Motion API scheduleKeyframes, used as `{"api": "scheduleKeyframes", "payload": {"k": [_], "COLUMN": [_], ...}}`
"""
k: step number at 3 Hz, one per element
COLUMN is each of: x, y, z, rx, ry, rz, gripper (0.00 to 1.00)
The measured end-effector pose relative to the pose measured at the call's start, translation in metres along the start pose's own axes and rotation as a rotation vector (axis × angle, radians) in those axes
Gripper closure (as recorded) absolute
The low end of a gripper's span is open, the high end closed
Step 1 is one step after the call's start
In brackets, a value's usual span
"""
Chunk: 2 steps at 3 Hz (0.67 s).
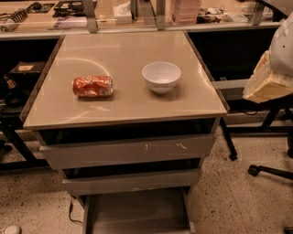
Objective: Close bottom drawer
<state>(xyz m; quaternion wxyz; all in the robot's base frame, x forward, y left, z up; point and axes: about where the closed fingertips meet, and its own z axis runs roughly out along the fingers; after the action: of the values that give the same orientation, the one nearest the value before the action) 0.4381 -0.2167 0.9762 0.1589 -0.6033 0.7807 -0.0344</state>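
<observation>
The bottom drawer [137, 211] is the lowest of three grey drawers under the tan table top [123, 98]. It stands pulled far out toward me as a shallow open tray, and its front edge runs off the bottom of the view. The middle drawer front [132, 181] and the wide scratched top drawer front [127, 151] also stick out a little. My gripper [268, 82], a cream part under the white arm, is at the right edge, level with the table top and well to the right of and above the drawers.
A crushed red soda can [92, 86] and a white bowl [161, 77] sit on the table top. A cluttered bench [137, 11] runs along the back. A black office chair base [270, 170] stands on the speckled floor at the right. A cable [72, 211] lies at the lower left.
</observation>
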Motion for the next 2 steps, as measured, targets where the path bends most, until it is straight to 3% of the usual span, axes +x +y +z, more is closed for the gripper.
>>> {"api": "scheduleKeyframes", "payload": {"k": [1,2], "x": [0.0,0.002], "y": [0.0,0.012], "z": [0.0,0.009], "rx": [0.0,-0.009], "ry": [0.0,-0.005], "rz": [0.0,0.015], "gripper": [1.0,1.0]}}
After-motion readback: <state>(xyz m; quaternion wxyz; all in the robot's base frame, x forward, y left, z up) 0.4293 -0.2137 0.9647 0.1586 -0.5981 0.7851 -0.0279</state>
